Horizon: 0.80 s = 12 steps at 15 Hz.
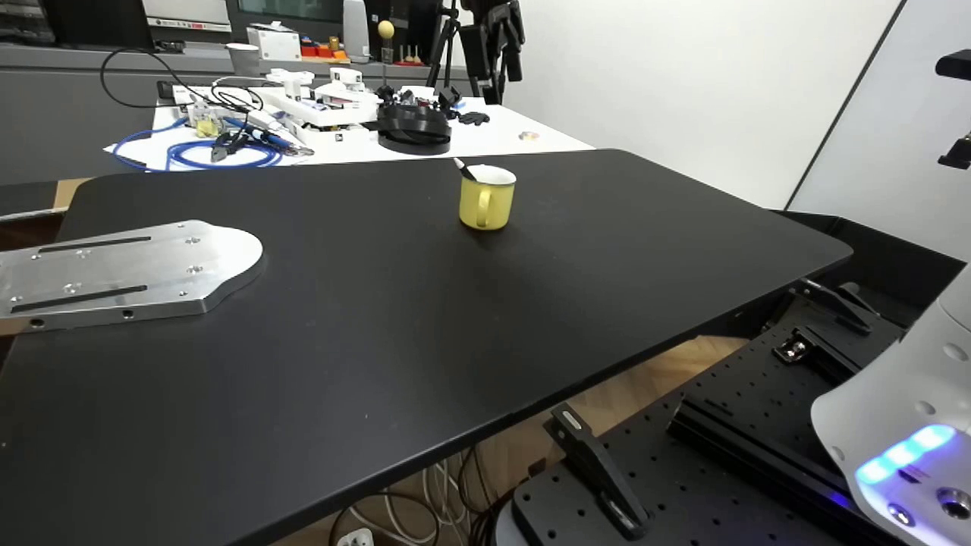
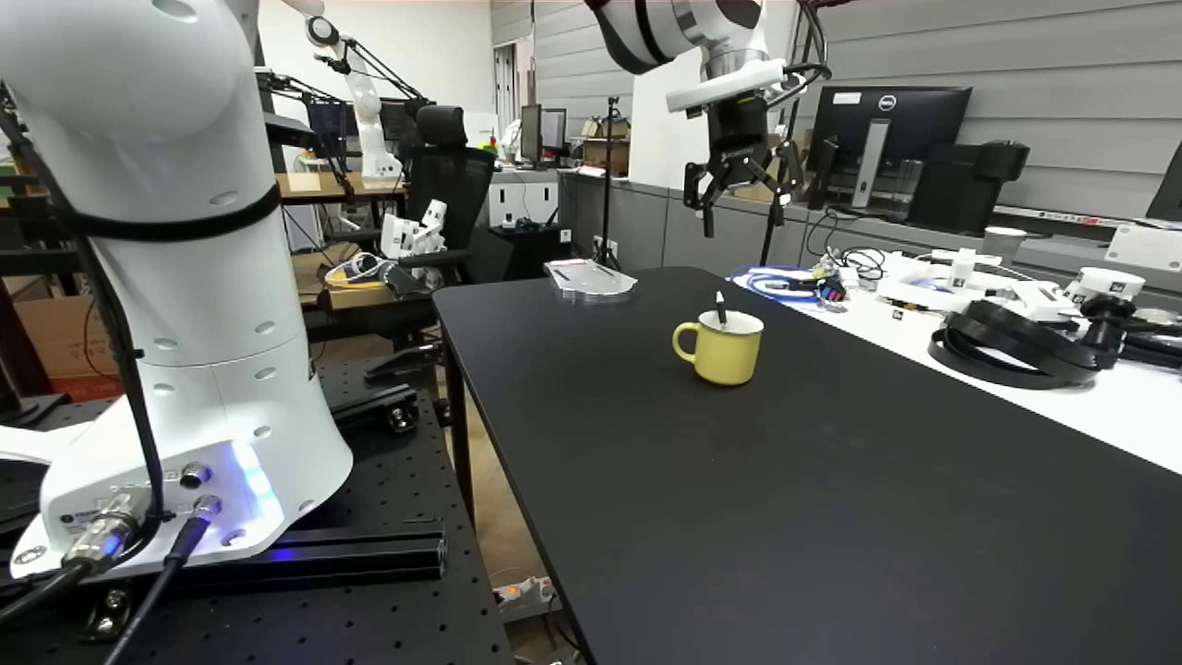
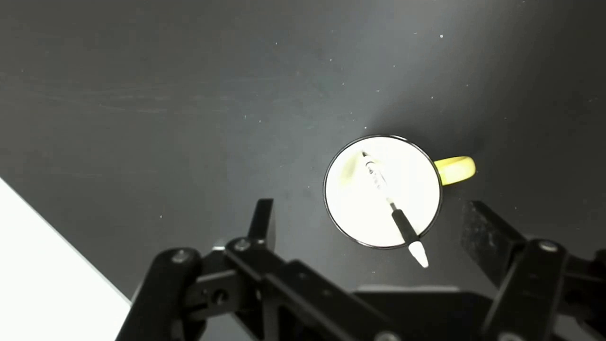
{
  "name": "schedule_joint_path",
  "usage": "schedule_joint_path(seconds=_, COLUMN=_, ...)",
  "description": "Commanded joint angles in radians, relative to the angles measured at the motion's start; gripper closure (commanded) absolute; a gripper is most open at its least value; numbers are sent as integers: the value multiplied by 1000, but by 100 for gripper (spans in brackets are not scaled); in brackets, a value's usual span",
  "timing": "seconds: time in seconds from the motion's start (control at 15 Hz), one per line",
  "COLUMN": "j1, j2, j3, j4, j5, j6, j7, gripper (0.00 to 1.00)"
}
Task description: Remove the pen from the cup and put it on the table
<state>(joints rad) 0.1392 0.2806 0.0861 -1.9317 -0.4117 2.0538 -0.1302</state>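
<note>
Holds the claw (image 2: 743, 220) high over the black bench (image 1: 425, 318) in one exterior view, with fingers (image 3: 490, 244) spread wide apart and an empty gap between. Looks down from the wrist onto a yellow cup (image 2: 729, 356) standing upright on the bench, well below the claw, white inside and dark along the rim. Finds the pen (image 3: 402, 223) inside that cup in the wrist view, leaning at a slant: narrow tip down toward one side of the white interior, black section crossing the rim on the opposite side, white end jutting out past it. Has the handle (image 2: 678, 340) of the cup on the side toward the white robot base (image 2: 231, 397); has that base mounted off the bench on a perforated black platform (image 2: 369, 610), with a strip of blue light (image 2: 257, 485) glowing near the foot. Includes a flat silver plate (image 1: 136, 269) with two dark slots, lying at another edge of the bench, well apart from the cup. Sets alongside the bench a white worktop (image 1: 493, 136), crowded with a coiled black strap (image 2: 1034, 334), white equipment (image 1: 334, 114) and smaller items too jumbled to tell apart. Takes in, farther back in an exterior view, a black office chair (image 2: 462, 189) and a monitor (image 2: 933, 129) seen from behind, before a gray paneled wall (image 2: 1062, 55).
</note>
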Motion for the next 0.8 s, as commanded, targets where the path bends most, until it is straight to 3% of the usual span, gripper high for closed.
schedule_joint_path(seconds=0.0, j1=24, j2=81, j3=5, j4=81, j5=-46, j6=-9, j7=-23, gripper=0)
schedule_joint_path(seconds=0.33, j1=45, j2=201, j3=4, j4=172, j5=-48, j6=-18, j7=-57, gripper=0)
schedule_joint_path(seconds=0.4, j1=39, j2=145, j3=6, j4=101, j5=-38, j6=9, j7=-49, gripper=0)
schedule_joint_path(seconds=0.73, j1=43, j2=197, j3=4, j4=145, j5=-38, j6=7, j7=-55, gripper=0)
